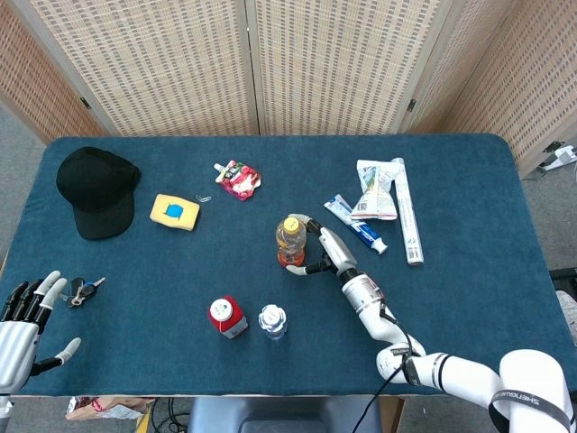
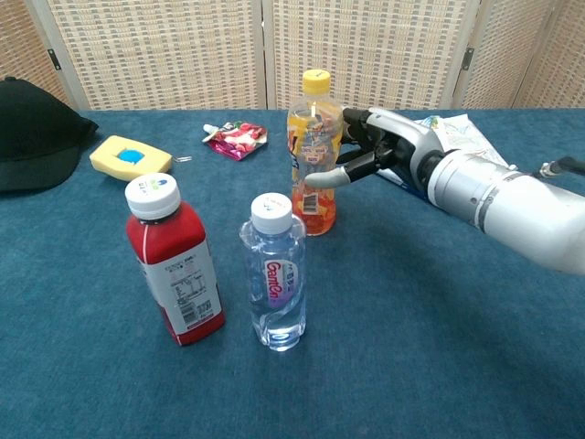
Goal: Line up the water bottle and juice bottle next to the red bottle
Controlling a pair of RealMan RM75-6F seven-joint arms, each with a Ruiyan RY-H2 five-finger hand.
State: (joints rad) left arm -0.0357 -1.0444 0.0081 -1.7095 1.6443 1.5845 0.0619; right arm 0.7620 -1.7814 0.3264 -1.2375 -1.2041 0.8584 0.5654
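Note:
The juice bottle [image 1: 289,240] [image 2: 313,128], orange with a yellow cap, stands upright near the table's middle. My right hand [image 1: 326,251] [image 2: 384,146] grips it from its right side, thumb across the front and fingers behind. The red bottle [image 1: 226,316] [image 2: 175,265] with a white cap stands near the front edge. The clear water bottle [image 1: 272,320] [image 2: 274,274] stands just to its right, a small gap between them. My left hand [image 1: 22,325] is at the table's front left corner, holding nothing with its fingers spread; only the head view shows it.
A black cap [image 1: 95,189] lies at the far left, with a yellow box [image 1: 175,212] and a red pouch [image 1: 238,178] to its right. Keys [image 1: 83,290] lie beside my left hand. A toothpaste tube [image 1: 356,224], a crumpled packet [image 1: 376,189] and a long white tube [image 1: 406,221] sit right of the juice bottle.

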